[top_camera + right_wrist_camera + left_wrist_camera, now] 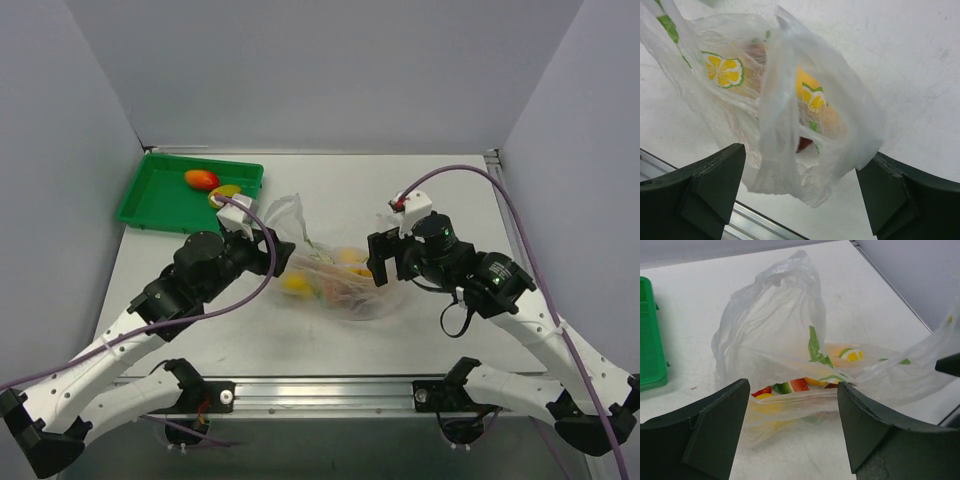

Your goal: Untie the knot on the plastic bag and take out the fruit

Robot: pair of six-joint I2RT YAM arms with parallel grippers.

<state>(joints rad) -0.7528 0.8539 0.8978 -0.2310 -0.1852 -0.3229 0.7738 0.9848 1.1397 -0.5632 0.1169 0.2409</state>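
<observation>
1. Now, scanning the table first: carries a green tray at the far-left corner and the plastic bag near the middle, between the two arms.
2. Moving to the plastic bag: lies slumped on its side, with one flap of film standing up at the far end and another fold lifted toward the right arm. Looks like the mouth-opening step. Best to take one flap per side, high up near the mouth, and draw them apart gently.
3. On to the left gripper: hangs with jaws spread wide, clamping nothing, with loose film just ahead of the gap. Should close on film only, clear of the contents.
4. Same for the right gripper: gapes wide, with a fold of film drooping between the fingers but not pinched. Wants a firm pinch before any pull, with the bag kept low and away from the near edge.
5. Down to the fruit: sits inside the bag, apart from two pieces in the green tray. Shows a watermelon wedge through the film, beside yellow and orange shapes. Hard to tell toy lemon from lemon print on the plastic.
6. Smallest, the knot: cannot be made out in any view. Could be undone already, or could be buried in the folds.
</observation>
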